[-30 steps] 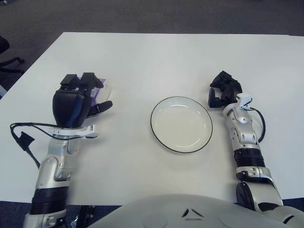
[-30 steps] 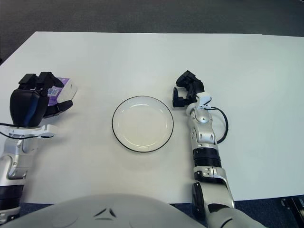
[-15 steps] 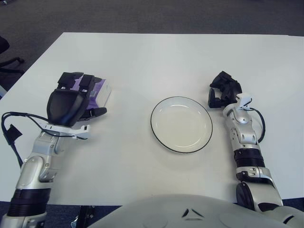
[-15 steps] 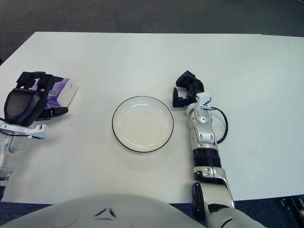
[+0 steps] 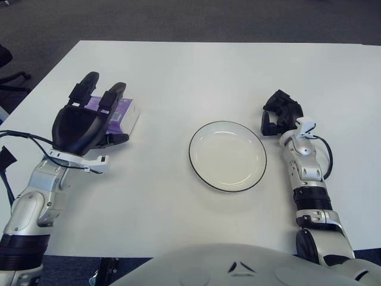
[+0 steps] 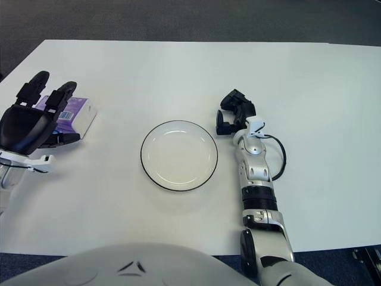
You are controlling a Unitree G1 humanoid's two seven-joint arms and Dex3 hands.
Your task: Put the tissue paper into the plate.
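The tissue paper is a small purple and white pack [image 5: 123, 115] lying on the white table at the left. My left hand [image 5: 95, 116] lies over the pack's left part with its fingers stretched out and spread, the thumb by the pack's near edge; it is open and does not grip the pack. The white plate with a dark rim [image 5: 193, 156] sits empty in the middle of the table, well right of the pack. My right hand [image 5: 278, 114] rests on the table just right of the plate, fingers curled, holding nothing.
The white table [image 5: 196, 71] stretches far behind the plate and the hands. Dark carpet lies beyond its edges. A black cable [image 5: 12, 140] hangs from my left forearm near the table's left edge.
My left hand has shifted left and higher, and its fingers have uncurled from a curled pose over the pack to a stretched, spread one. The pack, the plate and my right hand have not moved.
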